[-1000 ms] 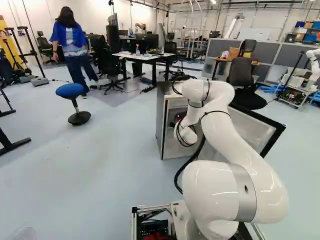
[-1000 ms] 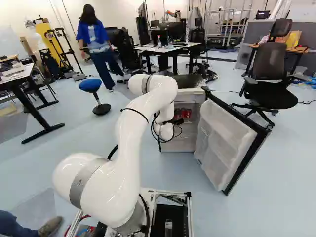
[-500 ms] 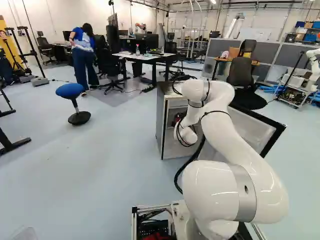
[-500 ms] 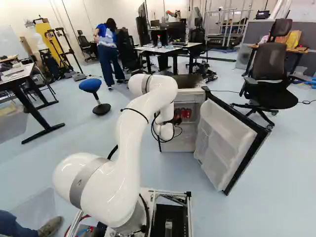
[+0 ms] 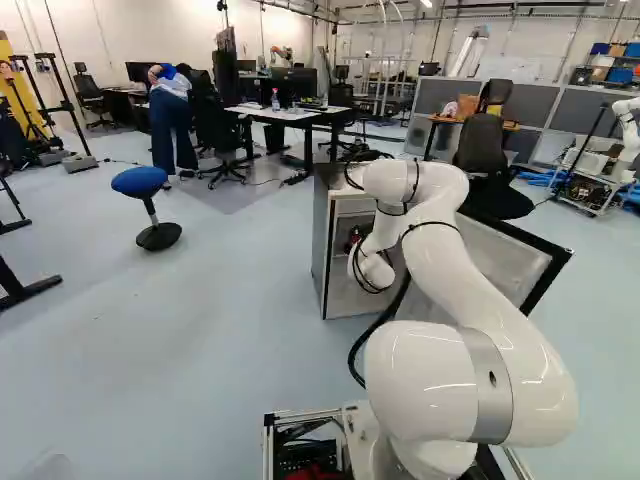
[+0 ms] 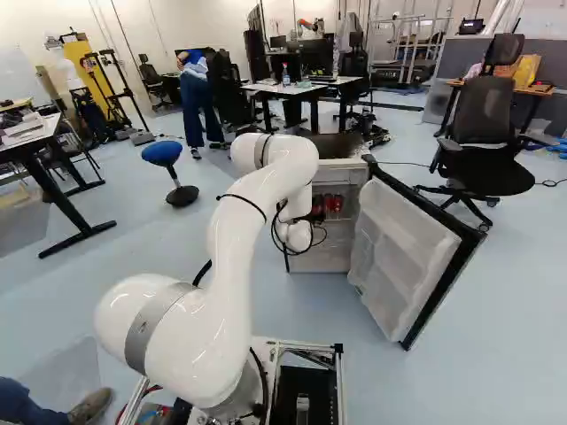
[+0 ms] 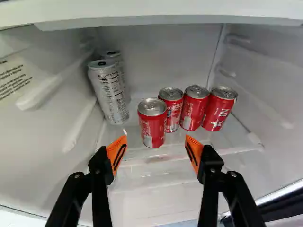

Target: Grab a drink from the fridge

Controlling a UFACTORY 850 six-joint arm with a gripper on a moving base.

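The fridge (image 5: 322,245) stands beyond my arm with its door (image 6: 403,252) swung out to the right. My gripper (image 6: 316,215) reaches into it, small and dark beside red cans (image 6: 333,204). In the wrist view my gripper (image 7: 156,141) is open, its orange-padded fingers well apart with nothing gripped. Just ahead, lined up with the gap, a red can (image 7: 152,124) stands upright, touched by neither finger. Three more red cans, such as this one (image 7: 194,108), form a row behind and beside it. Two silver cans (image 7: 110,92) stand against the side wall, one partly hiding the other.
A shelf edge or upper rim (image 7: 165,20) crosses above the cans. Right of the fridge is an office chair (image 6: 485,133). A blue stool (image 5: 140,182) stands to the left, and desks (image 5: 290,116) stand behind. Another robot (image 5: 628,130) is at the far right of the left base view.
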